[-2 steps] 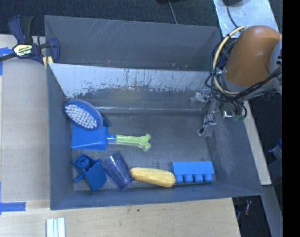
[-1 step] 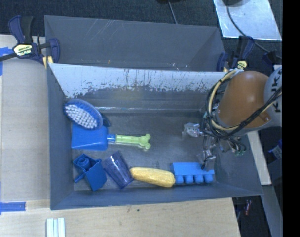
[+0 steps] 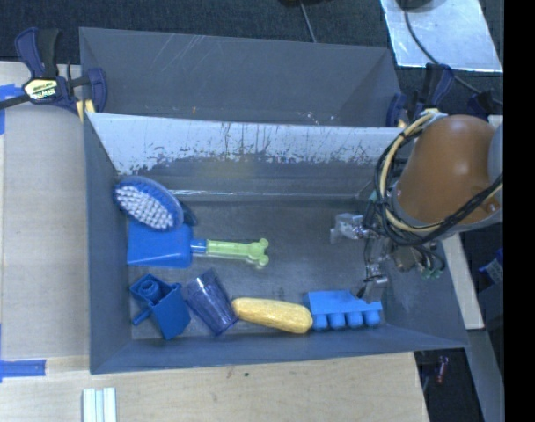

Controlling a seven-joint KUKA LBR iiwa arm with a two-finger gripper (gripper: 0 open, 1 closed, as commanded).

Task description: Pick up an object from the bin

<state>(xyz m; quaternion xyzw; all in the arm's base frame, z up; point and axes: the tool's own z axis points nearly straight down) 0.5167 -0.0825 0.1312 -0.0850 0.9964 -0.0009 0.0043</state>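
Note:
My gripper (image 3: pixel 360 255) hangs in the right part of the bin, under the orange-brown wrist cover. Its two metal fingers stand apart, open, with nothing between them. Just below it, by the front wall, lies a blue block with several rounded teeth (image 3: pixel 344 311); the lower fingertip (image 3: pixel 373 280) is a little above the block's right end. Left of the block, touching it, lies a yellow corn cob (image 3: pixel 272 315).
On the left lie a blue brush with white bristles (image 3: pixel 148 205), a blue scoop with a green bone-shaped handle (image 3: pixel 235 251), a translucent blue cup (image 3: pixel 209 302) and a blue angular toy (image 3: pixel 160 306). The arm and its cables fill the bin's right edge.

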